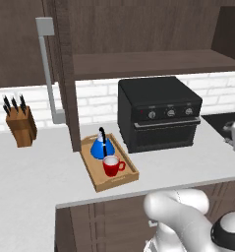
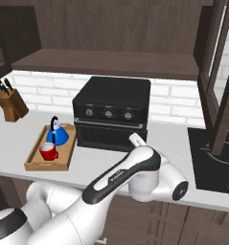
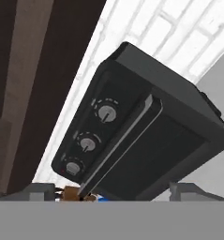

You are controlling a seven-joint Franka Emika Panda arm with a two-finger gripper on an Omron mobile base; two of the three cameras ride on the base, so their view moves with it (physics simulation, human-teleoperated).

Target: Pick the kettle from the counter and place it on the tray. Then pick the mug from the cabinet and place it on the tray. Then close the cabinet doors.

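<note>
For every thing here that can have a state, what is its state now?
kettle: upright on the tray
mug: upright on the tray, beside the kettle
tray: flat on the counter
cabinet door: open
toaster oven: door shut
gripper: fingers open, empty

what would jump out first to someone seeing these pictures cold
The black toaster oven sits big at the back of the counter, three knobs across its front. Left of it, the light-wood tray holds the blue kettle and the red mug. A cabinet door stands open above the tray.
</note>
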